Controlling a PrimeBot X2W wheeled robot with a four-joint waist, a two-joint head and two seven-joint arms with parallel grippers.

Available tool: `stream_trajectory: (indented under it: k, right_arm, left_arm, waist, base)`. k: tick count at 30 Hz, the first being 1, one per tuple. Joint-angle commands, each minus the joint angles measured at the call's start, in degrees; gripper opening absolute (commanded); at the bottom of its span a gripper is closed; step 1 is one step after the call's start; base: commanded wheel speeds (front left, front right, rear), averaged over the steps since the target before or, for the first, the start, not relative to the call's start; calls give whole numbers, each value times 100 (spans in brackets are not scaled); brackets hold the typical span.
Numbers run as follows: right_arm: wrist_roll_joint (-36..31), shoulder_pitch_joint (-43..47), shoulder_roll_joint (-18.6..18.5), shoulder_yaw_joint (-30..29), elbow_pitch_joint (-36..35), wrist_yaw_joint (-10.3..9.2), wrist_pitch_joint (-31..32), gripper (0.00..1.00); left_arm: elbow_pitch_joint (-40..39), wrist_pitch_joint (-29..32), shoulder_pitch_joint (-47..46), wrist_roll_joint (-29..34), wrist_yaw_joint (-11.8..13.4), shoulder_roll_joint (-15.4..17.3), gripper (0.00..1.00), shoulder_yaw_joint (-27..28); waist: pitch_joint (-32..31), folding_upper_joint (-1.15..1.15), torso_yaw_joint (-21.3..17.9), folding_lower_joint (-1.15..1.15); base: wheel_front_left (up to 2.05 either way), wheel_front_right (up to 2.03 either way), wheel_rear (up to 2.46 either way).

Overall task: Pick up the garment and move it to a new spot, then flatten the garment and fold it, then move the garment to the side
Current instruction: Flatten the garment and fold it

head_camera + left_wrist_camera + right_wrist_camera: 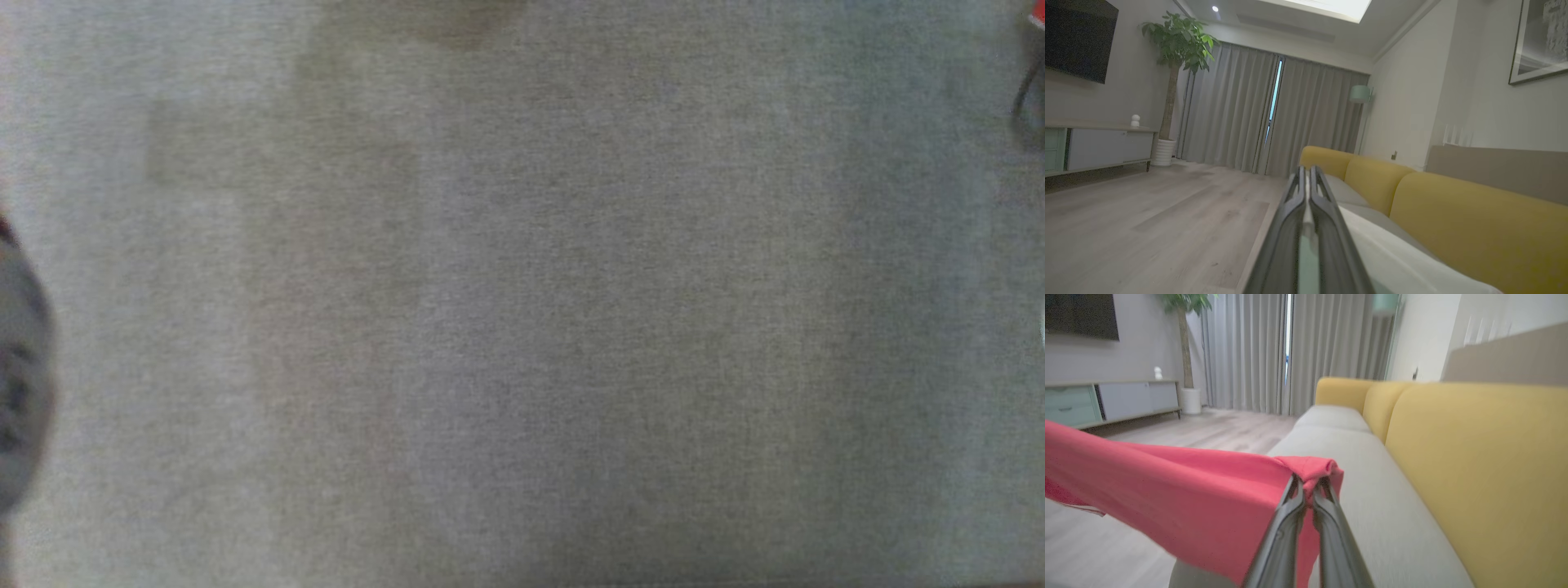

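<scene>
slim left end effector [1307,170], long and dark, right end effector [1309,482], glossy dark grey

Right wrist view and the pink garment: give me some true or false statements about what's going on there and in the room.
1. The right gripper is shut on the pink garment. True.
2. The garment lies flat on the sofa seat. False: it is lifted, bunched at the fingertips and stretching off to that view's left.
3. The sofa backrest is yellow. True.
4. The curtains are pulled wide open. False: they are almost closed, with a narrow gap.
5. A potted plant stands beside the curtains. True.
</scene>
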Motion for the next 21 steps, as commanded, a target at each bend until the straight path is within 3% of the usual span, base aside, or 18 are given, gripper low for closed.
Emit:
stream_trajectory:
  k: [1, 11, 16, 21]
  right_arm:
    - [-6, 249, 24, 39, 104, -4, -57, 0]
    - [511, 1651, -237, 1001, 1406, -4, 518, 0]
    - [1157, 2384, -402, 1674, 1449, -4, 907, 0]
    - [1950, 3143, -735, 2477, 955, -4, 1327, 0]
  left_arm:
    - [-100, -45, 320, -65, -43, 227, 0, -97]
    - [-493, -66, 2824, -869, -61, 260, 0, -1166]
    - [-932, 3, 3905, -1601, -62, 515, 0, -1745]
    - [-1388, -6, 4690, -1857, -62, 755, 0, -2168]
  waist:
    - [-99, 0, 94, -1]
    - [-894, 0, 356, -1]
    - [-1411, 0, 461, -1]
    - [-1822, 0, 538, -1]
  base:
    - [0, 0, 0]
    - [0, 0, 0]
    - [0, 0, 0]
    - [0, 0, 0]
